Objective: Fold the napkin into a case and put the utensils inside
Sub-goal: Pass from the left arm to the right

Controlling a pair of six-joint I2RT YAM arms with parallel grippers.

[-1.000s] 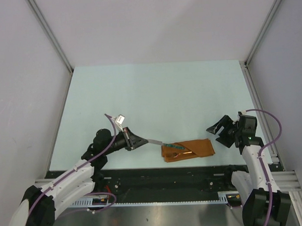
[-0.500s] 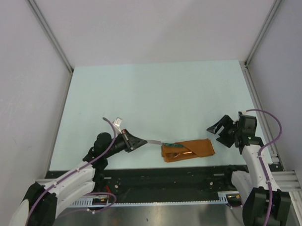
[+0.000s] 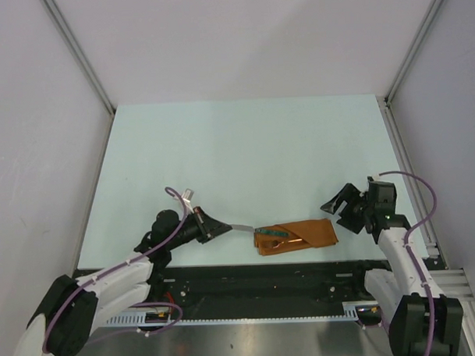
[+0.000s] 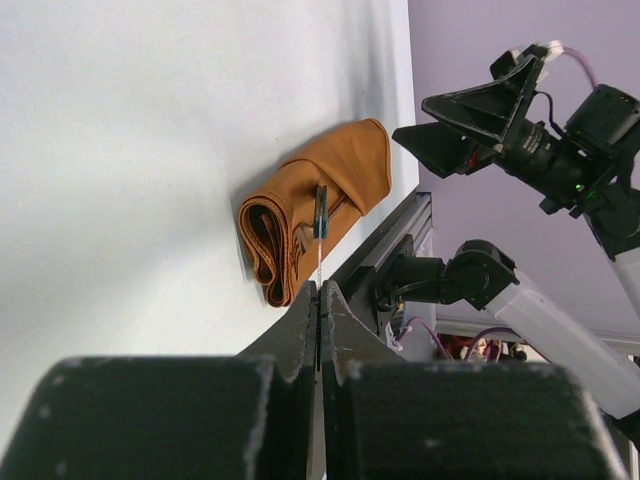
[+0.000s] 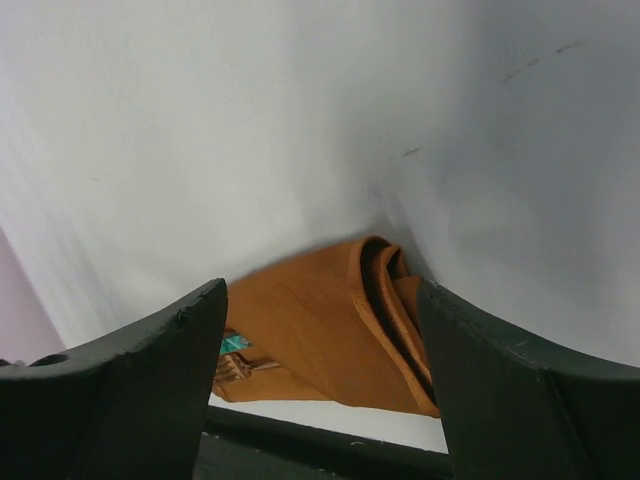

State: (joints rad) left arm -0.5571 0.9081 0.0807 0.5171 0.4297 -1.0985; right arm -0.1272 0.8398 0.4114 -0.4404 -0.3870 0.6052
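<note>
The rust-orange case (image 3: 298,236) lies folded near the table's front edge. My left gripper (image 3: 216,225) is shut on the metal end of a thin utensil (image 3: 243,226). The utensil's dark teal handle (image 3: 272,234) rests at the case's left end. In the left wrist view the utensil (image 4: 320,222) shows edge-on, reaching from my gripper (image 4: 320,291) to the case (image 4: 335,185). My right gripper (image 3: 339,209) is open just right of the case. In the right wrist view the case (image 5: 320,330) lies between and beyond its fingers, my gripper (image 5: 322,292) is empty, and a wooden fork end (image 5: 233,369) and the teal handle (image 5: 234,343) show.
The table's black front rail (image 3: 264,267) runs just in front of the case. The right arm (image 4: 545,140) shows in the left wrist view beyond the case. Grey walls with metal frame posts (image 3: 404,63) enclose the table.
My left arm has drawn slightly toward the near edge, still holding the utensil. My right gripper has edged a little left toward the case.
</note>
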